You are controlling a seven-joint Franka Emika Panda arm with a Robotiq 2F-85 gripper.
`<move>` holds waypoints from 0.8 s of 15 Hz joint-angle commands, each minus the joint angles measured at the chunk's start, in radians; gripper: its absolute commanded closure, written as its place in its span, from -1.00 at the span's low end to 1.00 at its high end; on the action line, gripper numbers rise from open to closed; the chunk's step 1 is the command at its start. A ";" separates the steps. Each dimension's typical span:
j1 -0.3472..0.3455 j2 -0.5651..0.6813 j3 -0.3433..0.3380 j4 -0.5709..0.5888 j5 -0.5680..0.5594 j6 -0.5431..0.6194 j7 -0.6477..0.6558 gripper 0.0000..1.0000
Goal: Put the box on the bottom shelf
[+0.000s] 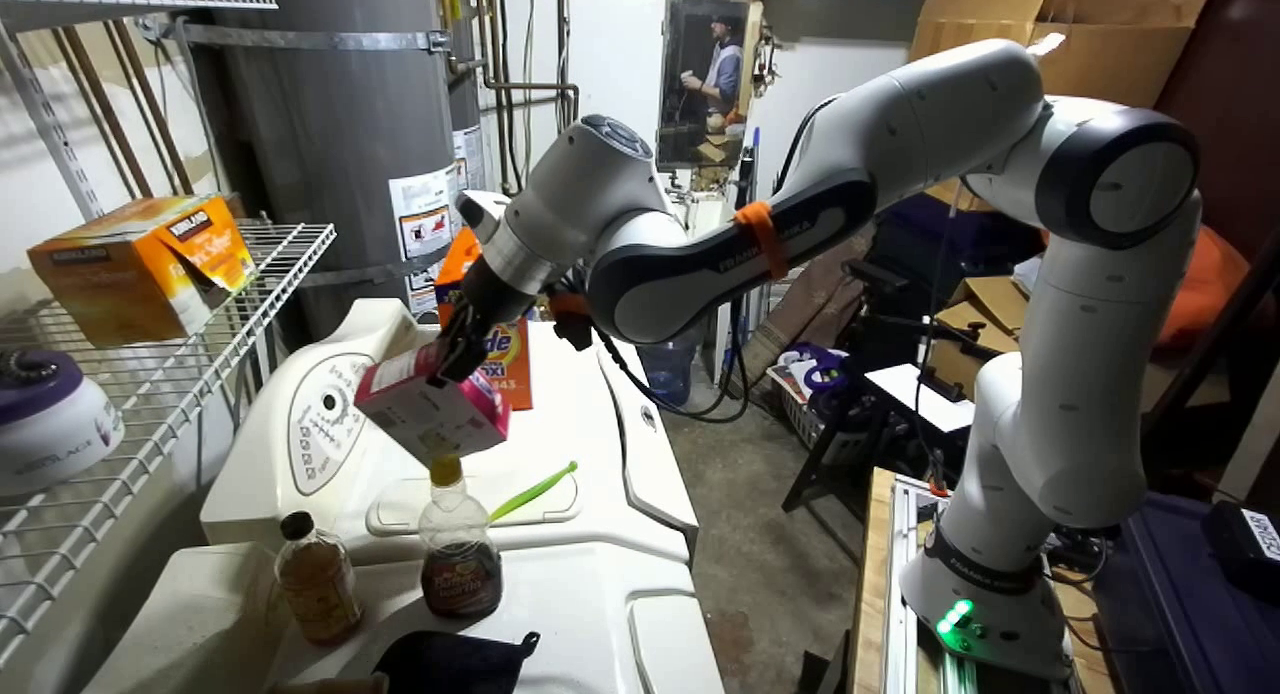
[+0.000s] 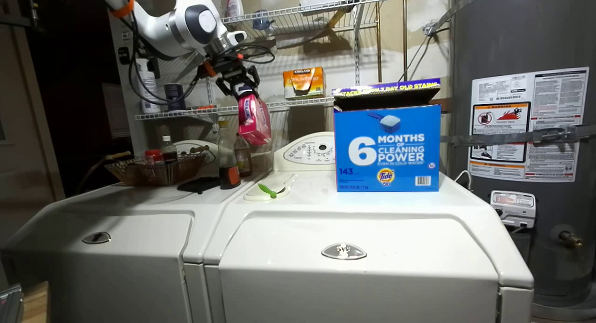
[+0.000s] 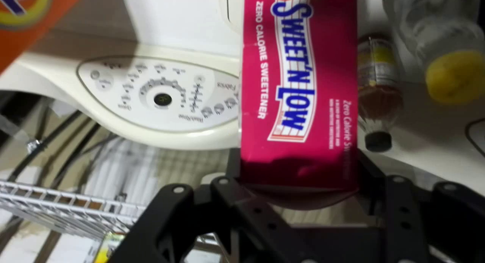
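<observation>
Held the pink box (image 2: 255, 120) tilted in the gripper (image 3: 301, 170), clamped between its fingers (image 3: 371, 176), in front of the bottom shelf (image 1: 170, 389).

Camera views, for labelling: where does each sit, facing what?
In an exterior view: high beside the machines, facing along them toward the heater; whole arm shows.
In an exterior view: before the machines, facing the bottom shelf; forearm to gripper shows.
Wrist view: on the wrist, facing the box; gripper shows.
Both exterior views share box and heater.

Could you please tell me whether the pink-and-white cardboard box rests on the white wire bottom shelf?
No, black fingers hold the box in the air, off the shelf.
</observation>
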 commanded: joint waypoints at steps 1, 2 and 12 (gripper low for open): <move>0.033 0.079 0.047 0.181 0.010 0.005 -0.122 0.13; 0.041 0.092 0.064 0.220 0.017 0.003 -0.158 0.13; 0.045 0.208 0.259 0.445 0.188 0.006 -0.437 -0.37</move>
